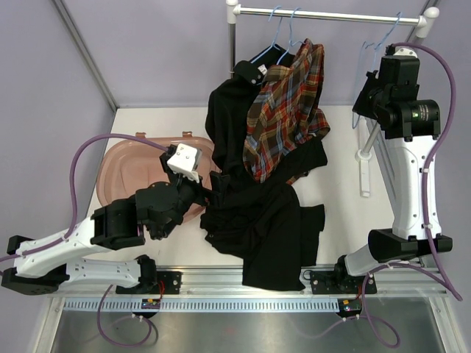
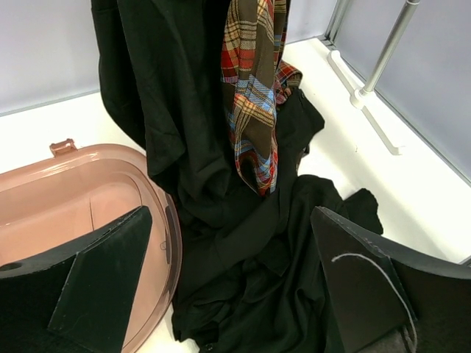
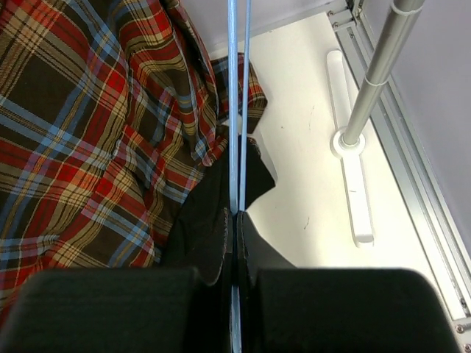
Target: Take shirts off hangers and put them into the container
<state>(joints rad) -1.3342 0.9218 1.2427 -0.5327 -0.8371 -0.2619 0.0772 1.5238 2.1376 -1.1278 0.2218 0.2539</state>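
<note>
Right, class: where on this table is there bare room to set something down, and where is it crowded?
Bare table lies between the black shirts and the rail's white foot; another strip runs beyond the tub. The tub's floor looks bare too. Crowded: the middle, around the plaid shirt.

Checking the feed from my end: white table [image 1: 147, 121], with the pinkish tub [image 1: 121, 165] sitting flat on its left half. A black shirt [image 1: 265, 228] is heaped on the middle of the table, spreading toward the near edge and lying right up against the tub's right rim. Over on the right, the clothes rail's white foot bar [image 1: 364, 173] rests on the tabletop, well apart from the heap. The plaid shirt [image 1: 283, 110] droops down to about table level, but I can't tell if its hem lands on the table or on black cloth.
</note>
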